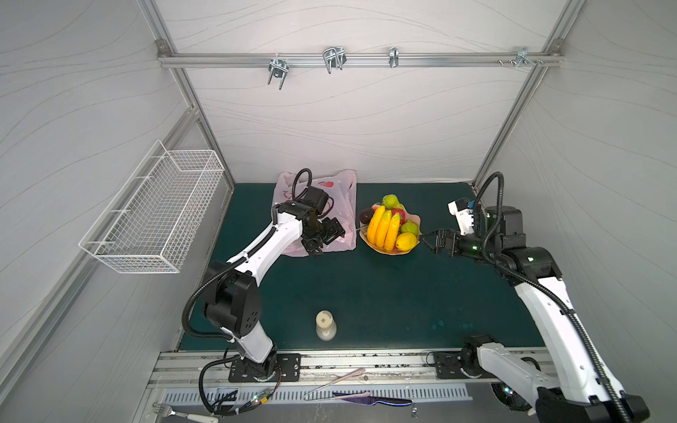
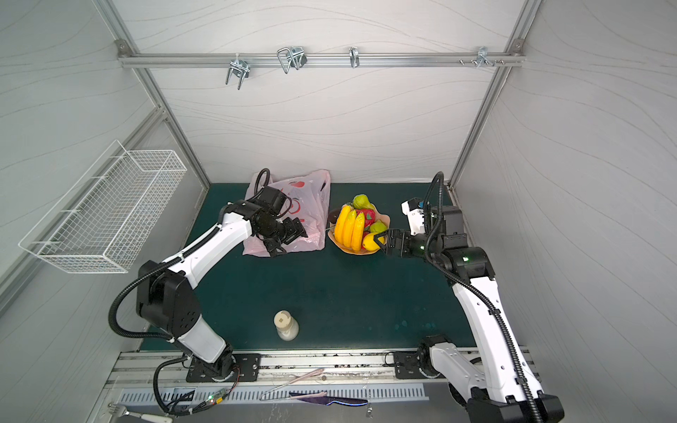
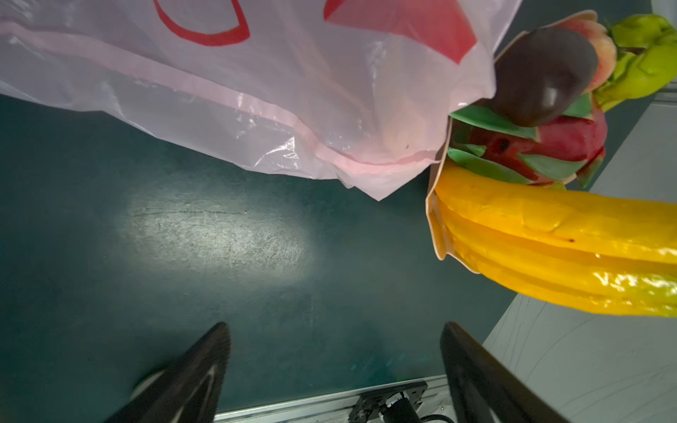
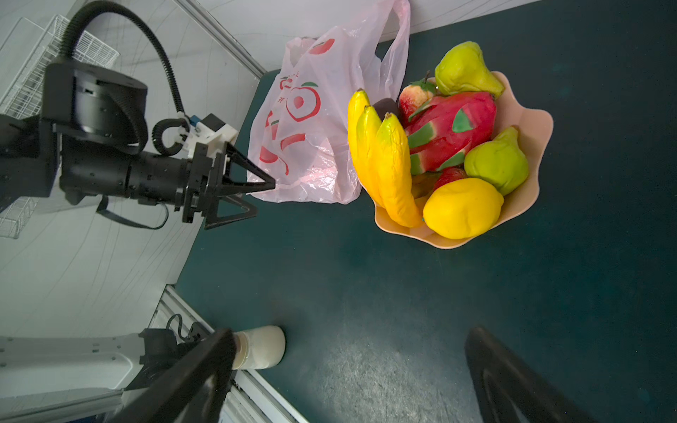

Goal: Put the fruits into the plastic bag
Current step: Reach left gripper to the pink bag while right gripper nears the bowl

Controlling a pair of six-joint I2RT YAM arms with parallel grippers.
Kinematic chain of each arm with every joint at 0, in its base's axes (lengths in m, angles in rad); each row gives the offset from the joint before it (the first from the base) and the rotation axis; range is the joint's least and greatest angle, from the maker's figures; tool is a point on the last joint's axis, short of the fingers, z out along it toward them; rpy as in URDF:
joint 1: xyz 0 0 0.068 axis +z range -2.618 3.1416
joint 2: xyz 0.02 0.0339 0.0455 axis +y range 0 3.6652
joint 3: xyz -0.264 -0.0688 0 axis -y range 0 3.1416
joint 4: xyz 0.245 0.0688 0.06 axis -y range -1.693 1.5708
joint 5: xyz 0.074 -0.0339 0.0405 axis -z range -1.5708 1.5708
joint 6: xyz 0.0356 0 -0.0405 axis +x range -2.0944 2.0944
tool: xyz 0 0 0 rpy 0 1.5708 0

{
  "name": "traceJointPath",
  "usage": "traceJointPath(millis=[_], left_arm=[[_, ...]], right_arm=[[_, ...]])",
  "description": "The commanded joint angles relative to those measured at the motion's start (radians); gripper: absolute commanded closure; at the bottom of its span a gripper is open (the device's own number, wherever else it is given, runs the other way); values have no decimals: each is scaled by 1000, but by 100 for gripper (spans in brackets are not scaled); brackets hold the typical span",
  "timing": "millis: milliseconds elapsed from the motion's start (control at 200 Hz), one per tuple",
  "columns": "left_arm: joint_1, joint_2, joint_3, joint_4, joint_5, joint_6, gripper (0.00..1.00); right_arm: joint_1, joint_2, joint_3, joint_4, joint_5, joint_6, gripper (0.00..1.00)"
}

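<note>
Left arm: reaching forward, wrist turned inward.
Left tool: jaws spread wide, empty.
Right arm: reaching forward, forearm bent inward.
Right tool: jaws spread wide, empty.

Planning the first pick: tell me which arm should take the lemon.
Right. The right hand is open just beside the lemon at the dish edge; the left hand is over at the bag, bananas in between.

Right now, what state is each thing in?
plastic bag: lying on green mat, not held
fruits: all piled in peach dish
peach dish: upright, full
bottle: upright
left gripper: open, empty, by the bag
right gripper: open, empty, by the dish
</note>
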Motion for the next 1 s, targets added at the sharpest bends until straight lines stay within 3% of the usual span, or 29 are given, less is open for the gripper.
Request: traceJointPath(millis=[0, 230, 640, 845, 995], left_arm=[[-12, 34, 31, 0, -1, -98, 10], [-10, 68, -43, 194, -57, -243, 9], [3, 173, -47, 330, -124, -338, 18], [31, 164, -123, 374, -129, -324, 51], [68, 124, -205, 383, -118, -262, 85]], right_arm=[[6, -13, -4, -51, -29, -28, 1], [5, -27, -17, -68, -49, -39, 1], [12, -31, -38, -62, -73, -25, 1], [13, -24, -36, -51, -66, -11, 1], [15, -20, -48, -24, -68, 10, 1]])
